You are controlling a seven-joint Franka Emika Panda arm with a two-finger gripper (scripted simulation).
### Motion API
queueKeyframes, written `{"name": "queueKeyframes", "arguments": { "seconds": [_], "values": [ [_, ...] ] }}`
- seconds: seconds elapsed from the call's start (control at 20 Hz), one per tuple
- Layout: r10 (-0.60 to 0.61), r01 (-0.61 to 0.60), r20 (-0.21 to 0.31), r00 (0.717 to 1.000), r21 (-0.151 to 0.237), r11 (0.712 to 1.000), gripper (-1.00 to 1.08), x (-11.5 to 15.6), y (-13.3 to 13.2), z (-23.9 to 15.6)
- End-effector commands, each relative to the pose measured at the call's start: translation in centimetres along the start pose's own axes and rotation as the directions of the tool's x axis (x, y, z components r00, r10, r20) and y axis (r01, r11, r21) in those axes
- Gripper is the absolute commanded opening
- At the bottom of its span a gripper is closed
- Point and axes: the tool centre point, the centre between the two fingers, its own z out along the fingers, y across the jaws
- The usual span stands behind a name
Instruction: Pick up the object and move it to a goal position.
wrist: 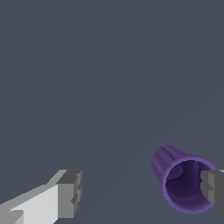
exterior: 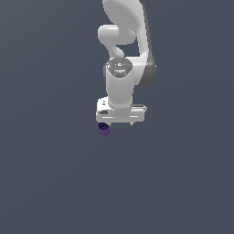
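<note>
Two fingers of the gripper (wrist: 140, 192) stand wide apart, holding nothing. The purple cup (wrist: 181, 183) lies between them, close against one finger (wrist: 213, 188), well apart from the other (wrist: 70, 192).

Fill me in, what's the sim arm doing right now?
The Panda's pincer is open and low over the dark floor. A small purple cup sits right at one fingertip, off-center in the gap, with the other finger well clear. It isn't gripped, so the pick has not yet happened.
</note>
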Motion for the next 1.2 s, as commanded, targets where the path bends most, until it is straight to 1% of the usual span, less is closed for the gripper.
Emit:
{"name": "queueKeyframes", "arguments": {
  "seconds": [0.0, 0.35, 0.6, 0.9, 1.15],
  "values": [
    [0.000, 0.000, 0.000, 1.000, 0.000, 1.000, 0.28, 0.0, 0.0, 0.0],
    [0.008, -0.008, -0.020, 1.000, 0.006, 1.000, 0.28, 0.6, 0.9, -0.9],
    [0.013, -0.012, -0.010, 1.000, 0.007, 1.000, 0.28, 0.5, 0.9, -0.7],
    [0.039, -0.040, 0.035, 0.999, 0.012, 0.999, 0.28, 0.4, 1.4, 0.0],
    [0.078, -0.080, 0.104, 0.991, 0.017, 0.997, 0.28, 0.1, 2.2, 1.1]
  ]
}}
